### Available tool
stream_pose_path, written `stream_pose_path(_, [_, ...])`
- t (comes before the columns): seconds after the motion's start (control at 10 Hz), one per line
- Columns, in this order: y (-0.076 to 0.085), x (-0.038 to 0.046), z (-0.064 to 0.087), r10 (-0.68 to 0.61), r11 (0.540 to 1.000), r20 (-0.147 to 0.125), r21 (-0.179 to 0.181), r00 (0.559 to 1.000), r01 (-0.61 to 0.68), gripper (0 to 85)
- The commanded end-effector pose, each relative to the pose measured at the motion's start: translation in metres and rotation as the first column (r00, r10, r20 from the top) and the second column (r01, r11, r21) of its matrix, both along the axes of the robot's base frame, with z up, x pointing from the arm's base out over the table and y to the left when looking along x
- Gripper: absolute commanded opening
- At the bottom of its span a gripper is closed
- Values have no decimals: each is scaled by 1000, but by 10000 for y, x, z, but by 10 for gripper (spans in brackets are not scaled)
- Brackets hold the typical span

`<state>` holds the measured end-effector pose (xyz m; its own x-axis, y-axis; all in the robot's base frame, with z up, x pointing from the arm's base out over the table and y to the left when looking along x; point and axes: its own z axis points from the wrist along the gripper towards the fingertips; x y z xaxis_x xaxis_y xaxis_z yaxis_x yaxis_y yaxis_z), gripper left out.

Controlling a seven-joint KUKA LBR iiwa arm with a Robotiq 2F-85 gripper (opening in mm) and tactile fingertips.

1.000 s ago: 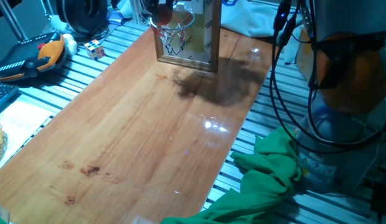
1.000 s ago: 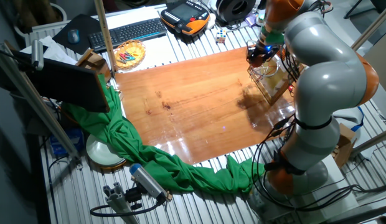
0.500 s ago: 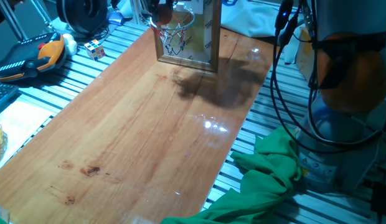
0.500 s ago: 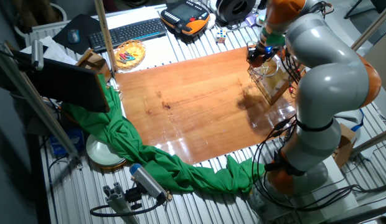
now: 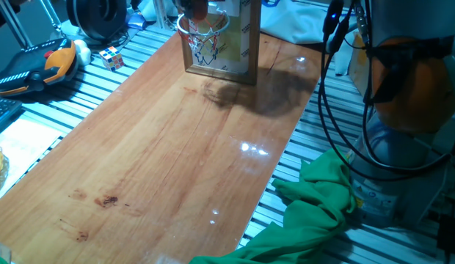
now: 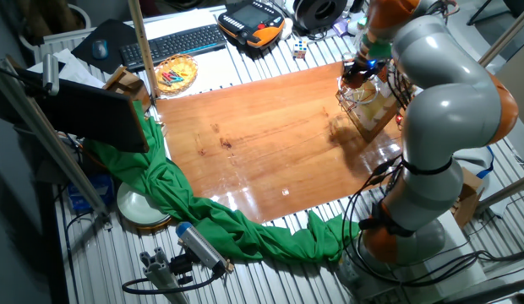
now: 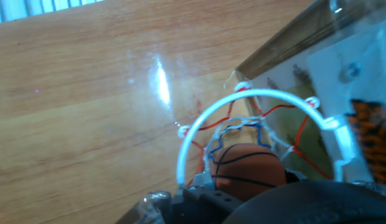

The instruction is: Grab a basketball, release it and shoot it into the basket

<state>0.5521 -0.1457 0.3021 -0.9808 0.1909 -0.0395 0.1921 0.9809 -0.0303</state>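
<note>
From the hand view I see the ball right at the gripper, sitting just ahead of the jaws and partly hidden by the dark gripper body at the bottom edge. I judge the jaws to be clamped on it, since it sits tight against the hardware with no gap I can make out, though the fingertips themselves are out of sight.

Straight out from the jaws, past the ball, lies the hoop: its rim arcs around the ball's upper half in this view, and the net strands cross just beyond it. So the ball lines up with the opening along the direction the fingers point, roughly centred between the rim's left and right sides. A round ball has no long axis to worry about; what matters is that it is over the ring and not over the rim's edge.

To the right of the jaws stands the backboard, close beside the rim, with its wooden frame running up and away.

In one fixed view the ball sits at the very top, directly above the rim, near it; whether it touches the ring I cannot tell. The other fixed view shows the gripper at the hoop at the far end of the worktop.

My reading: the carry is done and the release comes next. The risk is a bounce off the rim.
</note>
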Motion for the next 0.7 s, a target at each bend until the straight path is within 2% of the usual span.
stream_pose_path(0.0, [-14, 2, 1, -3, 1000, -5, -5, 1000, 3, 7])
stream_pose_path(0.3, [11, -1, -34, 3, 999, -8, -32, 1000, -3, 7])
stream_pose_path(0.5, [-37, -1, -55, 12, 1000, -9, -21, 1000, -13, 7])
stream_pose_path(0.6, [-47, -2, -59, 20, 999, -9, -24, 1000, -20, 50])
